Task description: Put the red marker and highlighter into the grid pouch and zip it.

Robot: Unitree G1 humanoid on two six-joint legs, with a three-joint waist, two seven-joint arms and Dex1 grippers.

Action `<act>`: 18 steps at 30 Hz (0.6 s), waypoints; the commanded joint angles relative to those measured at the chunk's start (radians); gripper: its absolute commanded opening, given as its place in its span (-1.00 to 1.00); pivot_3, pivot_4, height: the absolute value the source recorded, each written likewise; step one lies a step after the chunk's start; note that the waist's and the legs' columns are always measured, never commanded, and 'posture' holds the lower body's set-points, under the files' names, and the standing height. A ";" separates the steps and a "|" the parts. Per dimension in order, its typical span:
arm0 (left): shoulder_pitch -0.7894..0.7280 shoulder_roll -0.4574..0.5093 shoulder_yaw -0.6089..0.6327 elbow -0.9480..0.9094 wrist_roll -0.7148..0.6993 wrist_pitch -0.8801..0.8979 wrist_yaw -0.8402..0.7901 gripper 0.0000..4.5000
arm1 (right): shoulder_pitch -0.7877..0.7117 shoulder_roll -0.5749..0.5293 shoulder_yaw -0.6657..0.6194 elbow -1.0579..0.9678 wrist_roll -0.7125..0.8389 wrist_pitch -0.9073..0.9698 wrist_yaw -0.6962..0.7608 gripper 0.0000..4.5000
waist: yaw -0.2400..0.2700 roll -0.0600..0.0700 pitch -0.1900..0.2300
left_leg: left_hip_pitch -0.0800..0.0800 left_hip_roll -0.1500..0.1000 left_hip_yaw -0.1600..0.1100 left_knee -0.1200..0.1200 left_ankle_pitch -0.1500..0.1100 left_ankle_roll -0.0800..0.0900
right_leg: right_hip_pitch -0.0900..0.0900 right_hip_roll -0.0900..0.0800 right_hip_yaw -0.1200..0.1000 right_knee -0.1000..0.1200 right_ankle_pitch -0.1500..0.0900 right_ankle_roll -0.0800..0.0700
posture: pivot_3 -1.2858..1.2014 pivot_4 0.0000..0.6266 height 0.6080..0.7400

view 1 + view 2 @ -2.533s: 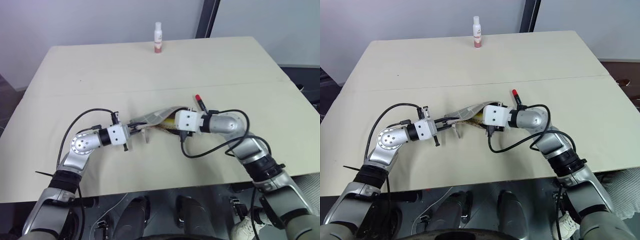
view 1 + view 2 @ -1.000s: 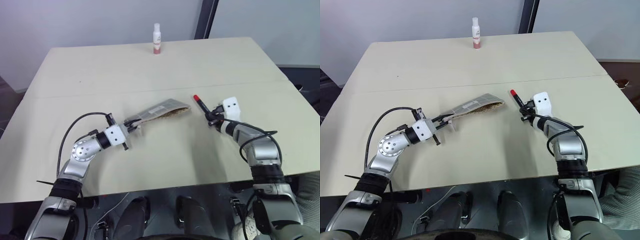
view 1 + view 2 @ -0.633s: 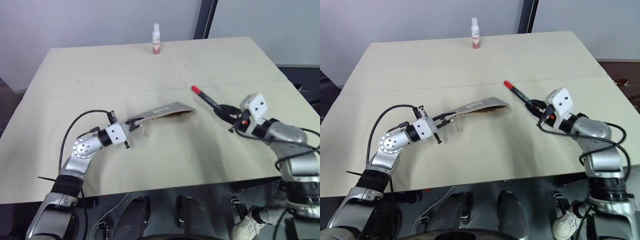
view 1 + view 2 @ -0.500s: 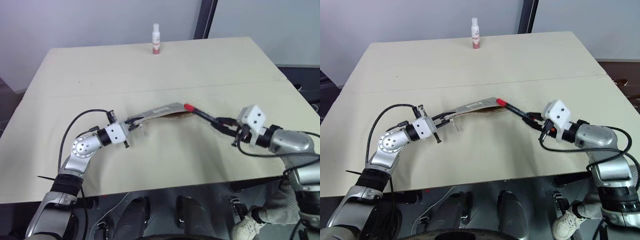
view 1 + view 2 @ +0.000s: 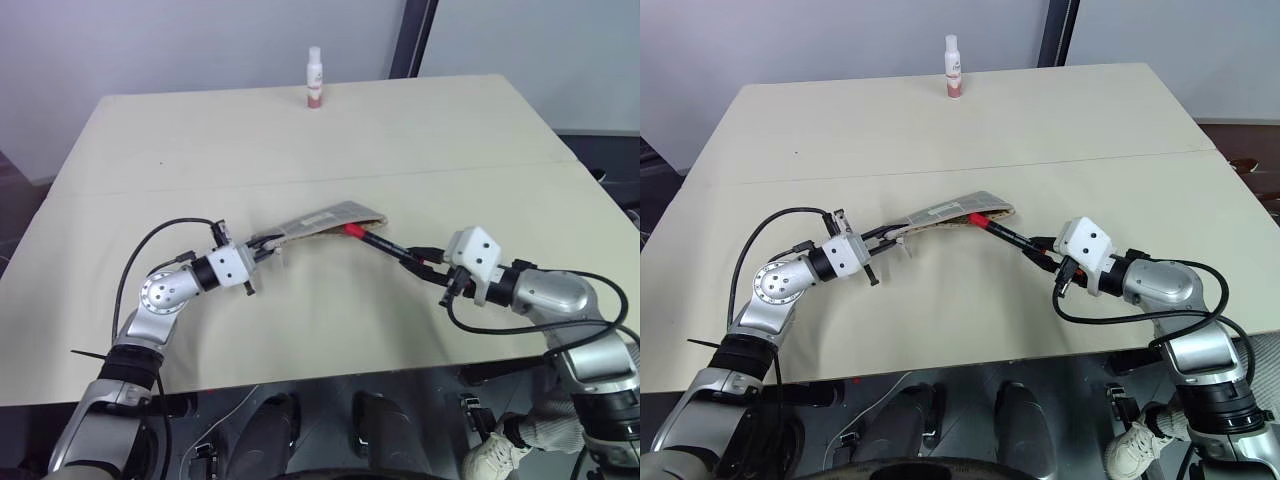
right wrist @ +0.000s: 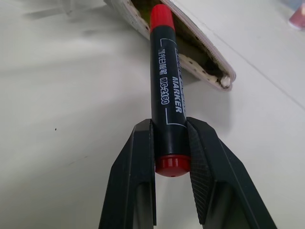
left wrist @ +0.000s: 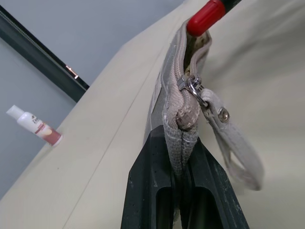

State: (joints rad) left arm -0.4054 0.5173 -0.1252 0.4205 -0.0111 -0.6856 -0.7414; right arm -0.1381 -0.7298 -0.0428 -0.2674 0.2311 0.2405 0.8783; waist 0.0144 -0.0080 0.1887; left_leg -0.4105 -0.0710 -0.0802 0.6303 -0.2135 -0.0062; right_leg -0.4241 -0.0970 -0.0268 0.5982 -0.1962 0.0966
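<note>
Right tool (image 6: 171, 143): It is closest to the robot. It is squeezed tight on the back end of the red marker (image 6: 167, 95). The grip is only at the very end, so the marker could wobble or tip if its nose bumps something.

Red marker: It sticks out in front of the right tool. Its red cap is right at the open mouth of the grid pouch (image 5: 325, 218), maybe just inside. If it goes in crooked, the cap could catch on the edge of the cloth and push the pouch away instead of sliding in.

Left tool (image 7: 183, 157): It is pinched shut on the closed end of the grid pouch, by the zipper pull (image 7: 195, 88). It holds just a small bit of cloth. A hard push from the marker could tug the pouch out of this grip.

Grid pouch: It is held up at the left tool's end and droops toward the worktop (image 5: 300, 310) at its open end. The mouth looks narrow and floppy. It could fold shut and block the marker.

Highlighter: I cannot see it clearly. Something yellowish shows inside the pouch, but I cannot tell what. If it is in there, it could get in the marker's way.

Small bottle (image 5: 314, 77): It stands far off at the back edge of the worktop. It looks safe there.
</note>
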 commanded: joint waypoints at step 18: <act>-0.053 0.024 -0.034 -0.010 -0.006 -0.080 -0.070 -1.00 | -0.321 0.021 0.310 0.182 -0.342 -0.250 0.025 -0.83 | -0.006 0.000 0.000 | 0.000 -0.001 0.001 0.000 0.000 0.000 | 0.000 0.000 0.000 0.000 0.000 0.000 | 0.03 -0.52 1.00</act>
State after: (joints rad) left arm -0.4404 0.5455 -0.1524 0.4331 -0.0012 -0.7482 -0.8045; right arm -0.4070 -0.7253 0.2286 -0.0934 -0.0641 0.0556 0.8938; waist 0.0089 -0.0080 0.1888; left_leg -0.4103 -0.0713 -0.0795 0.6307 -0.2135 -0.0060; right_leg -0.4245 -0.0964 -0.0270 0.5986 -0.1958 0.0967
